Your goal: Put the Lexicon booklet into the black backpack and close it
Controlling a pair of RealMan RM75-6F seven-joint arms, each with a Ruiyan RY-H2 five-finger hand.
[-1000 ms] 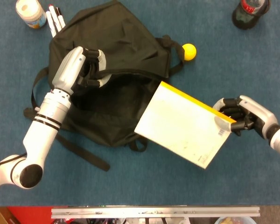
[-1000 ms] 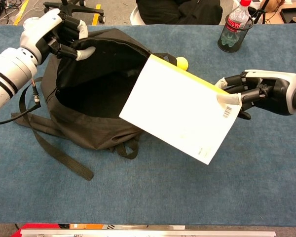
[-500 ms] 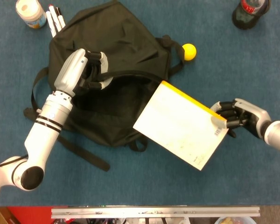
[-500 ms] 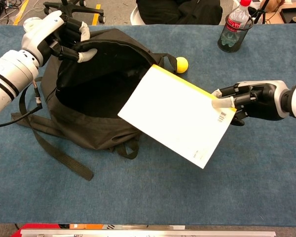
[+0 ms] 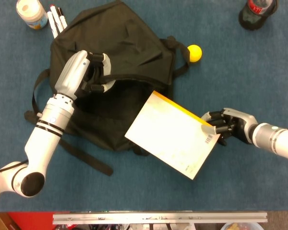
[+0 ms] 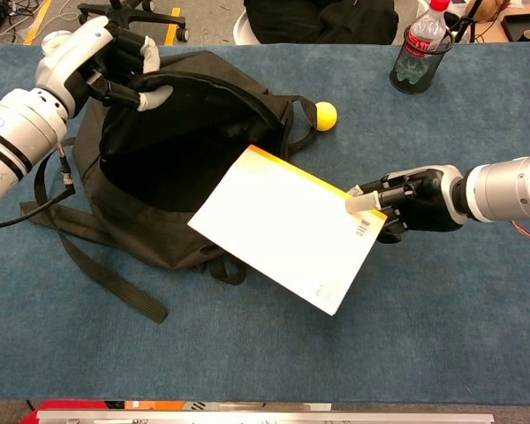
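Holding the upper lip of the black backpack [image 6: 172,150] lifted, the left hand [image 6: 115,62] is curling its fingers [image 5: 102,72] around the fabric so the mouth is gaping open on the blue tabletop [image 6: 442,318]. The right hand [image 6: 406,201] is pinching one corner of the Lexicon booklet [image 6: 283,228], which is tilting with its far corner overlapping the backpack's lower rim, not inside.

Booklet [image 6: 283,228] now nearer backpack [image 6: 159,132] mouth
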